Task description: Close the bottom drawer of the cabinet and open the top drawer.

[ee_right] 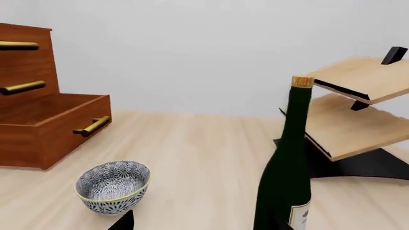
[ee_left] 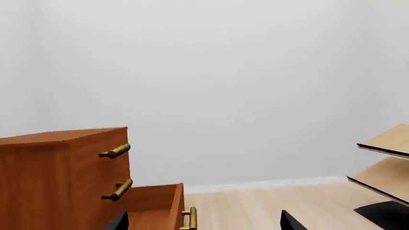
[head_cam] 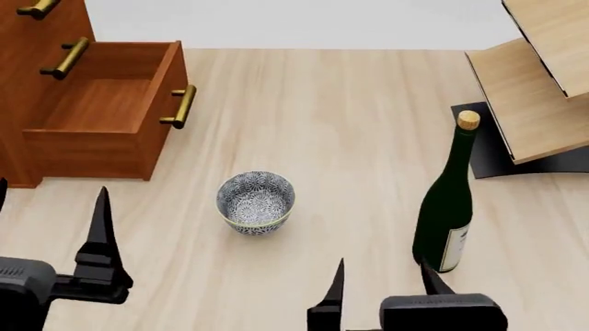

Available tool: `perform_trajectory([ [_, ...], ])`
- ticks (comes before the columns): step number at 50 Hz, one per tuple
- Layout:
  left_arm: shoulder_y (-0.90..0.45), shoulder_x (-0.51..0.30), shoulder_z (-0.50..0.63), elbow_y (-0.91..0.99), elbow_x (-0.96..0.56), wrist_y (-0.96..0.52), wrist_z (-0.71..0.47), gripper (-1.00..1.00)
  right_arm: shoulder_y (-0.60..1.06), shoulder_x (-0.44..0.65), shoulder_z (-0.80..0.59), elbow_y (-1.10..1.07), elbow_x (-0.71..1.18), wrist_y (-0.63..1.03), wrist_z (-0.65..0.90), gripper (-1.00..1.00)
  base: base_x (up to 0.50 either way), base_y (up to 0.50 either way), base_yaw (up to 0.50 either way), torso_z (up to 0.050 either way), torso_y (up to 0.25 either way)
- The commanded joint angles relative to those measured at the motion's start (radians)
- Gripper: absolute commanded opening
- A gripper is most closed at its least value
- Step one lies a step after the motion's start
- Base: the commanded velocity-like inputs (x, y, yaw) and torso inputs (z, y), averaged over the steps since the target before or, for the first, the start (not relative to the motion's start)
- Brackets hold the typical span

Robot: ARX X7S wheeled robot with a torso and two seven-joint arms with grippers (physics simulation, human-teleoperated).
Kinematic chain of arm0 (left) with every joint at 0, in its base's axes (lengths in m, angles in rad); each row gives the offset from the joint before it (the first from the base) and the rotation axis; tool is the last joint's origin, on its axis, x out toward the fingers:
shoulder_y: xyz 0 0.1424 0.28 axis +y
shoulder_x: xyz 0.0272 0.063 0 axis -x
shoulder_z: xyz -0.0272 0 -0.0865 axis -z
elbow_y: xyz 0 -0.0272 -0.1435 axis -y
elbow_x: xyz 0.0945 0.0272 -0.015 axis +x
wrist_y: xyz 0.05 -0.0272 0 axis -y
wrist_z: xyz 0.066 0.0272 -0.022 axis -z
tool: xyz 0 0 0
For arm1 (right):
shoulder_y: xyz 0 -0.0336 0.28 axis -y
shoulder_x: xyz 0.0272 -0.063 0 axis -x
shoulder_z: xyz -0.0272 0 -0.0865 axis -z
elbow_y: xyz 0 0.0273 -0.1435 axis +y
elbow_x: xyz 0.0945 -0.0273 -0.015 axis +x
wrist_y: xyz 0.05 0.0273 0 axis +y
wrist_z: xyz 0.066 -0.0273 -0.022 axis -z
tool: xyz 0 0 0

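Note:
The cabinet (head_cam: 23, 89) stands at the far left of the floor. Its bottom drawer (head_cam: 101, 103) is pulled out and empty, brass handle (head_cam: 179, 107) facing the room. The top drawer (ee_right: 28, 55) sits flush with the cabinet front, as does the middle one. My left gripper (head_cam: 51, 207) hangs open in front of the cabinet, short of the bottom drawer (ee_left: 156, 206), holding nothing. My right gripper (head_cam: 382, 279) is open low in the middle, empty, one finger close beside a bottle.
A patterned bowl (head_cam: 256, 202) sits on the floor between the grippers. A dark green corked bottle (head_cam: 448, 200) stands upright at the right. A pale wood rack (head_cam: 534, 96) on a black base is at the far right. A white wall lies behind.

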Motion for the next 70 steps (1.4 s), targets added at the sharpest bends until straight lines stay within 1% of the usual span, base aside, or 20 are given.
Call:
perform_trajectory([
  [1,-0.171,-0.030,-0.025,0.120,-0.039,-0.146,-0.005,1.00,0.070,0.011,-0.017,-0.050,0.013,0.093,0.002,1.00,0.00,0.00,0.00,0.000,0.000],
  [13,-0.411,-0.066,-0.026,0.187,-0.077,-0.312,0.004,1.00,0.109,0.010,-0.037,-0.076,0.018,0.138,0.012,1.00,0.00,0.00,0.00,0.000,0.000],
  [23,-0.533,-0.091,-0.024,0.209,-0.087,-0.378,0.010,1.00,0.139,0.014,-0.052,-0.109,0.027,0.179,0.016,1.00,0.00,0.00,0.00,0.000,0.000],
  [32,-0.622,-0.093,-0.036,0.210,-0.102,-0.450,-0.004,1.00,0.168,0.019,-0.060,-0.136,0.036,0.224,0.020,1.00,0.00,0.00,0.00,0.000,0.000],
  [37,-0.648,-0.095,-0.028,0.215,-0.107,-0.465,-0.003,1.00,0.180,0.018,-0.062,-0.140,0.043,0.233,0.022,1.00,0.00,0.00,0.00,0.000,0.000],
  [54,-0.645,-0.100,-0.024,0.225,-0.117,-0.468,-0.006,1.00,0.176,0.024,-0.066,-0.140,0.057,0.218,0.027,1.00,0.00,0.00,0.00,0.000,0.000],
  [70,-0.636,-0.099,-0.007,0.198,-0.113,-0.438,-0.006,1.00,0.173,0.034,-0.069,-0.125,0.063,0.207,0.035,1.00,0.00,0.41,0.00,0.000,0.000],
])
